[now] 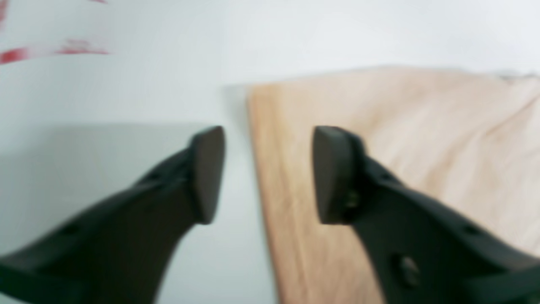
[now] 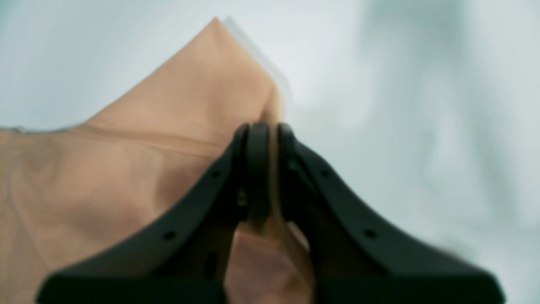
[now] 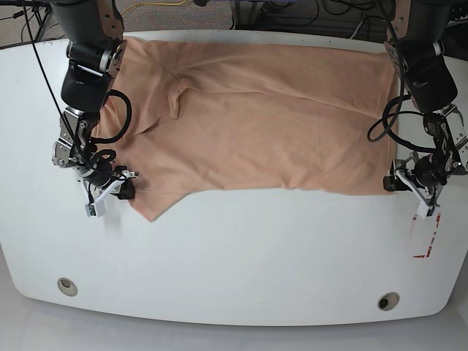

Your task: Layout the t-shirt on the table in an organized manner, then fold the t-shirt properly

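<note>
While the counter (image 3: 234, 256) carries the t-shirt (image 3: 256, 124) spread flat across its far half, the right gripper (image 2: 268, 169) jaws clamp a sleeve edge; the left gripper (image 1: 268, 173) jaws stand apart astride the shirt's corner edge, beside red dashes (image 3: 428, 245).

Base camera looks steeply down on my whole worktop (image 3: 234, 248) from above. Each wrist camera rides close behind its tool, facing past the tips: left tool (image 1: 268, 173), right tool (image 2: 268, 169). All views share the t-shirt (image 3: 256, 124) edges.
</note>
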Robot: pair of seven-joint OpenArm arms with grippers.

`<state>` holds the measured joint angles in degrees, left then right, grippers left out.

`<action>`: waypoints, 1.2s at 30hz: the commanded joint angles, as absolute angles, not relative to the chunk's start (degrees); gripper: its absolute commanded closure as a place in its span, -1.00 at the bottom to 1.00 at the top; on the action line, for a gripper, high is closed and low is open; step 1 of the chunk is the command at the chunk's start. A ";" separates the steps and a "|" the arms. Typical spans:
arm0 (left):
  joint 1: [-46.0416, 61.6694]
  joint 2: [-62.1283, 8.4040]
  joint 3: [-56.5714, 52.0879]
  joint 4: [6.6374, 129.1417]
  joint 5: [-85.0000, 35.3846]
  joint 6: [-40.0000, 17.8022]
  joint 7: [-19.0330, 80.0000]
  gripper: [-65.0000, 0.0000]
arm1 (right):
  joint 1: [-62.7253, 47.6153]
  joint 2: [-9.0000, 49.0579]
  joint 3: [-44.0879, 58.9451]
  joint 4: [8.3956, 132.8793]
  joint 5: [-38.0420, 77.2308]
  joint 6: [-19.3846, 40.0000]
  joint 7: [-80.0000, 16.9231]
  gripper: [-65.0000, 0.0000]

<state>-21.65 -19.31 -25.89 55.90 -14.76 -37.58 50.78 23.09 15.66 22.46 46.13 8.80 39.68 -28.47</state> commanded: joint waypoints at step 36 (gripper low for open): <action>-26.15 -19.21 -16.57 46.46 -15.52 -33.36 44.88 1.00 | 23.96 16.31 22.81 51.12 8.04 40.00 -31.43 1.00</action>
